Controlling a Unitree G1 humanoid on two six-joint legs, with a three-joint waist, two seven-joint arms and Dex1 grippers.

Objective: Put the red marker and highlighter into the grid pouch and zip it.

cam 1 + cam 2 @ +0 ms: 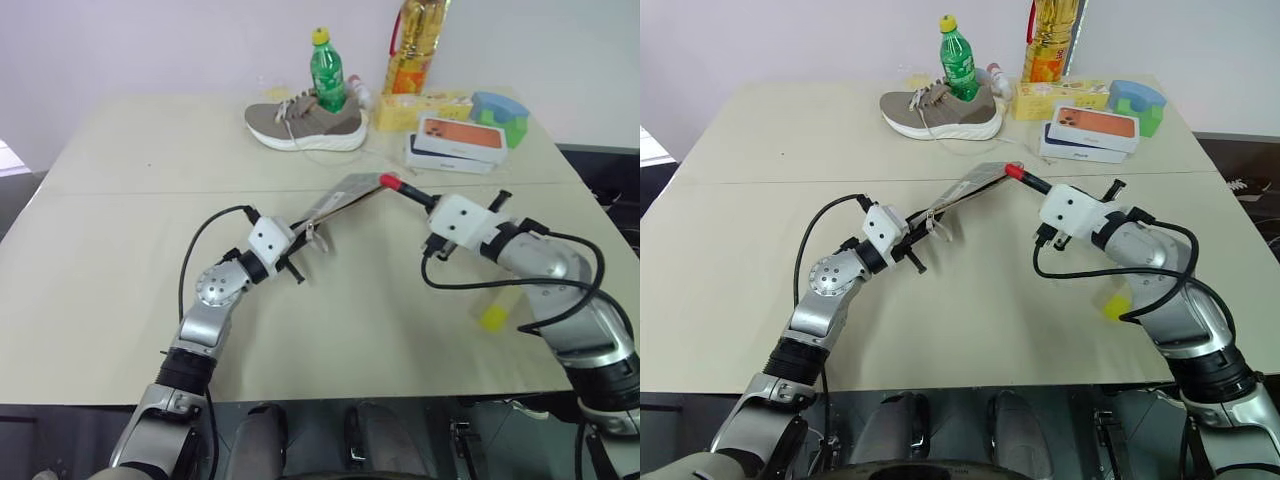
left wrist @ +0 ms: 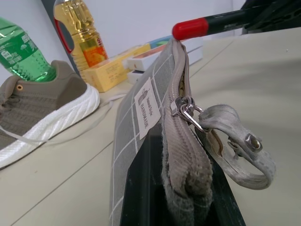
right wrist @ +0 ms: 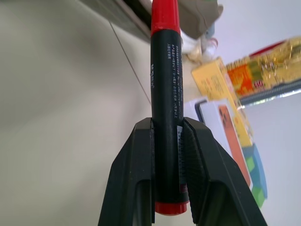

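left pincer (image 1: 297,243): we clamp grid pouch (image 2: 155,122) | right pincer (image 3: 167,136): we clamp red marker (image 3: 164,80), tip at pouch mouth | highlighter (image 1: 494,317) half hidden behind right arm

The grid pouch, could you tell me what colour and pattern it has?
Grey fabric with white grid lines; the grid pouch shows best in the left wrist view.

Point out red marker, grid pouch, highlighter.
red marker (image 3: 165,89): right wrist view, black middle of barrel.
grid pouch (image 2: 131,141): left wrist view, gridded side below label.
highlighter (image 1: 494,317): left eye view, yellow body on table.
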